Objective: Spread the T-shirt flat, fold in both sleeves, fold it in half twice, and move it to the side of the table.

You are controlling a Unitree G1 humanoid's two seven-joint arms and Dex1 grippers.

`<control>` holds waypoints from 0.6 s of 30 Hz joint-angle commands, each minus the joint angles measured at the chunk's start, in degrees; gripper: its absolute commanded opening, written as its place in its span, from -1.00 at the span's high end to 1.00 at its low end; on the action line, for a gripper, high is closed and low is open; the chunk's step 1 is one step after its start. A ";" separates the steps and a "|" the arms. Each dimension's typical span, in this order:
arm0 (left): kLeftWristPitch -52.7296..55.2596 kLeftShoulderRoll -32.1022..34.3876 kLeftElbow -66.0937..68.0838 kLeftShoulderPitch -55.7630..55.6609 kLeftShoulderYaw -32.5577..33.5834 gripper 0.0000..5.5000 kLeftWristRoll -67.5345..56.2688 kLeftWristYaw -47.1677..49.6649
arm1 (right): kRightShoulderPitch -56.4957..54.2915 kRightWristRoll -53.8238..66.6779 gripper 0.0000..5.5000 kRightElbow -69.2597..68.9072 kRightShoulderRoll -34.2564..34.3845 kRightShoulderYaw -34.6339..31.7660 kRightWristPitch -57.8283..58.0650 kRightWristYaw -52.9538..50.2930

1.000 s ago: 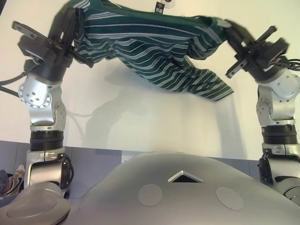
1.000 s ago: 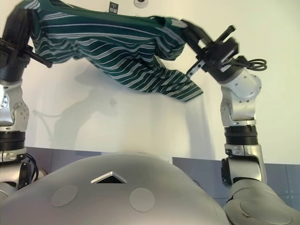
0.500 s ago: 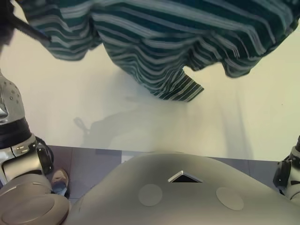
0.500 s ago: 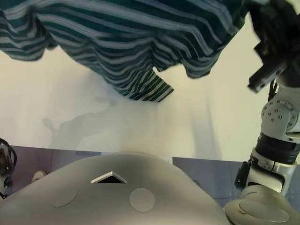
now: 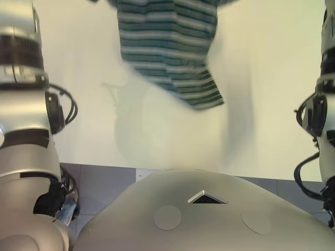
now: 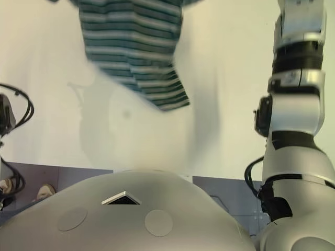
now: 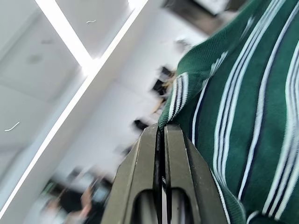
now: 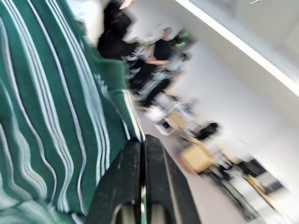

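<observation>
The upper part of the green, white-striped T-shirt (image 5: 167,52) was cut off at the head view's 12 o'clock edge, so its collar and sleeves could not be made out, and the hanging cloth was blurred. Its lowest corner pointed toward 5 o'clock, clear of the surface.

The pale tabletop (image 5: 261,104) lay beneath the shirt, bearing its faint shadow. A grey tiled floor (image 5: 99,180) showed along the tabletop's near edge at 6 o'clock. Behind the wrists lay a blurred room, with a bright ceiling light strip (image 7: 65,32) running over it.

The left arm (image 5: 26,104) stood upright at 9 o'clock and the right arm (image 6: 296,104) upright at 3 o'clock, both running up past the top edge. The left claw (image 7: 162,135) had its fingers pressed together, pinching a striped edge of the shirt at their tips. The right claw (image 8: 142,144) was likewise clamped on another striped edge, the cloth falling away beside it.
</observation>
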 commanded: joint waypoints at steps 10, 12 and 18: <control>-22.60 -1.25 -5.84 22.22 -3.81 0.99 3.68 10.41 | 25.11 -1.57 1.00 -11.68 1.23 -2.51 -14.64 -8.17; -23.67 -1.04 -9.73 27.18 -3.97 0.99 0.99 6.47 | 28.88 -0.87 1.00 -16.46 0.91 -1.38 -13.83 -4.87; -23.25 0.06 -20.15 36.64 -1.79 0.99 -4.77 0.66 | 38.08 5.37 1.00 -28.59 -1.22 0.72 -11.07 7.88</control>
